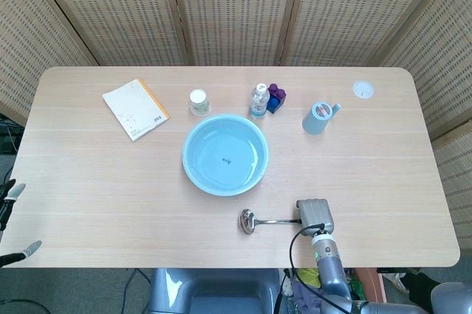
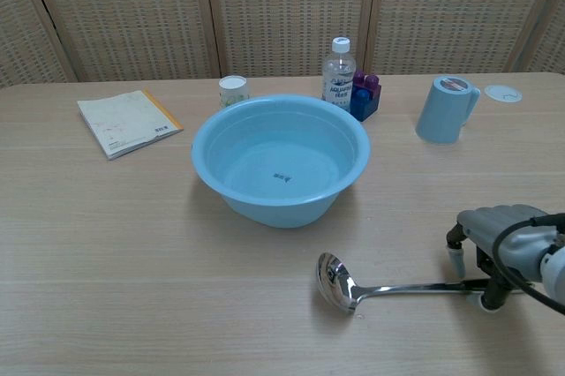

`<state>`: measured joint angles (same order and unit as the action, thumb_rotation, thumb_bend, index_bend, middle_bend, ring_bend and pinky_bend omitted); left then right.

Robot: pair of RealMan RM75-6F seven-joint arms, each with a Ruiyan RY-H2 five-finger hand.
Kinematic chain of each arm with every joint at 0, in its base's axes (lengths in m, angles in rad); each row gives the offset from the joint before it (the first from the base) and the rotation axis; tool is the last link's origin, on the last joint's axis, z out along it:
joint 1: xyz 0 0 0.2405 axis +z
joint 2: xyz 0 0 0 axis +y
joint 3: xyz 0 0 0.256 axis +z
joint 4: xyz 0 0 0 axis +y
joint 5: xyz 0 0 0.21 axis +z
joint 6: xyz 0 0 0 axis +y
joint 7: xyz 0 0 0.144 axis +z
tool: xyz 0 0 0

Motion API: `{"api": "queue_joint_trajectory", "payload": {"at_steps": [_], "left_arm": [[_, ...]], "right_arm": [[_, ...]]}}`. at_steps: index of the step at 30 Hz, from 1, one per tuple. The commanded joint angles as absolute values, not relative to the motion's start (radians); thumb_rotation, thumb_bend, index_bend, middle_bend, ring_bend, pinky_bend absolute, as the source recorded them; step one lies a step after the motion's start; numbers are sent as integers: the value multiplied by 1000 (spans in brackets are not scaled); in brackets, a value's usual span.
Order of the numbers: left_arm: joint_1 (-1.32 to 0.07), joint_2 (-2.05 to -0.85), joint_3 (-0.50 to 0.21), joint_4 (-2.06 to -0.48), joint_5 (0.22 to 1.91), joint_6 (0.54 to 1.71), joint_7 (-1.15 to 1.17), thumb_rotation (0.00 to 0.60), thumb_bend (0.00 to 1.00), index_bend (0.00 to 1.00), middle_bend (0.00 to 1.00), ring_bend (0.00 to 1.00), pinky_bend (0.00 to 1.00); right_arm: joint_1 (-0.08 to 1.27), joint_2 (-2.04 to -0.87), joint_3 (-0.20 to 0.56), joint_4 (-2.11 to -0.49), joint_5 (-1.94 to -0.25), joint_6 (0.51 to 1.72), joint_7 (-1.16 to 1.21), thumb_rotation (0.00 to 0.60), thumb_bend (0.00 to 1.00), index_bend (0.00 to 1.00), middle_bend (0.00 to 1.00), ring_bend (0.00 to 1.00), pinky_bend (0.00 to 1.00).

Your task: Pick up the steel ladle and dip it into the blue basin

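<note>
- Wooden table (image 1: 88, 189), woven screens behind.
- Steel ladle (image 2: 340, 282): shiny bowl, thin handle, lying flat near blue basin (image 2: 280, 160).
- Right hand (image 2: 499, 239): fingers curled onto handle end; grasp unclear.
- Left hand (image 1: 10, 197): only fingertips visible, state unclear.

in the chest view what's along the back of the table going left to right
Notebook → small white-lidded jar → water bottle → blue and purple blocks → blue mug → white lid.

backdrop: woven folding screen (image 1: 236, 12) | furniture: light wood table (image 1: 88, 181)
</note>
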<state>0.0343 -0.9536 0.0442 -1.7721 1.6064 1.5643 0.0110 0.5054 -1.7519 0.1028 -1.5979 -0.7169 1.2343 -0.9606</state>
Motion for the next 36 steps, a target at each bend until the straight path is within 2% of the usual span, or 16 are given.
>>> {"api": "queue_joint_trajectory", "payload": {"at_steps": [1,7,10,20,23,28,36], "left_arm": [[34,-954,44,-1772,1605,1563,12,600,0,0,0,0,0],[32,-956,43,-1773,1600,1558,16,600,0,0,0,0,0],[30,-957,42,-1773,1598,1556,17,600,0,0,0,0,0],[29,-957,42,-1774,1596,1553,16,600,0,0,0,0,0],[29,-956,43,-1773,1597,1553,13,600,0,0,0,0,0],[29,-955,44,-1773,1599,1554,9,600,0,0,0,0,0],[30,-958,45,-1771,1604,1558,10,600,0,0,0,0,0]], "right_arm": [[516,-1752,104,-1601,-699,1228,-977,600,295,505,959,914,1000],[542,-1745,108,-1614,-639,1218,-1017,600,329,505,959,914,1000],[553,-1739,109,-1622,-616,1217,-1028,600,386,511,959,914,1000],[571,-1723,96,-1629,-602,1217,-1020,600,611,698,959,914,1000],[565,-1698,84,-1648,-649,1202,-971,600,705,740,959,914,1000],[549,-1651,58,-1665,-745,1180,-882,600,803,764,961,915,1000],[522,-1563,38,-1710,-860,1159,-745,600,828,795,967,921,1000]]}}
